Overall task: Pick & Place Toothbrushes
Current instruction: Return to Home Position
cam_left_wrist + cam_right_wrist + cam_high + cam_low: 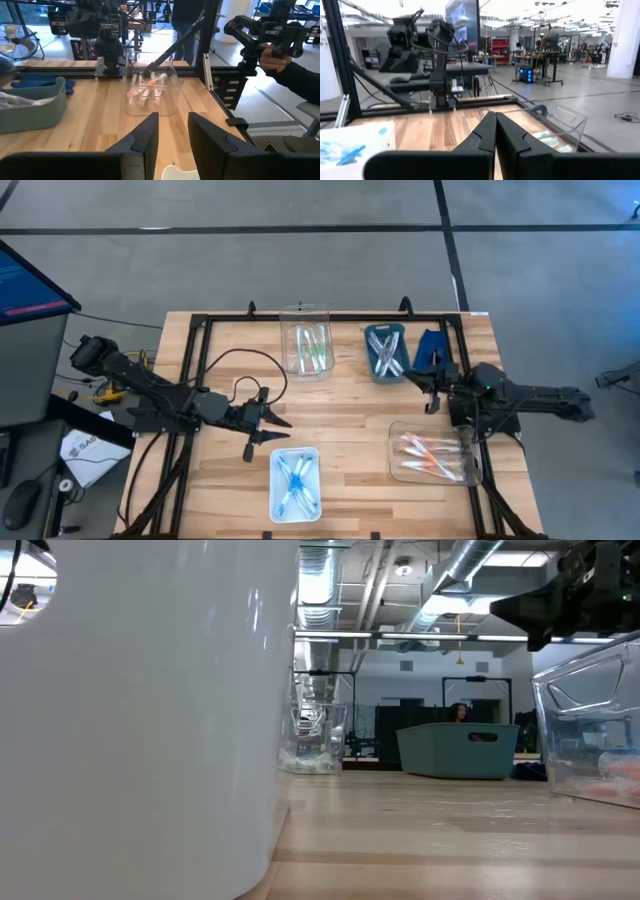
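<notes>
Orange toothbrushes (425, 452) lie in 1 clear bin (430, 426). Left gripper (172, 119) hovers spread, right gripper (495, 116) pressed together, over the wooden table (350, 415).

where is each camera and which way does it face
high: above the table, straight down; left arm, left gripper open; right arm, right gripper shut.
low: table height beside the white bin, facing across; right arm overhead.
left wrist: on the left arm, facing the orange-brush bin and right arm; own fingers in front.
right wrist: on the right arm, facing the left arm; own fingers in front.
shared: white bin in high and low.
</notes>
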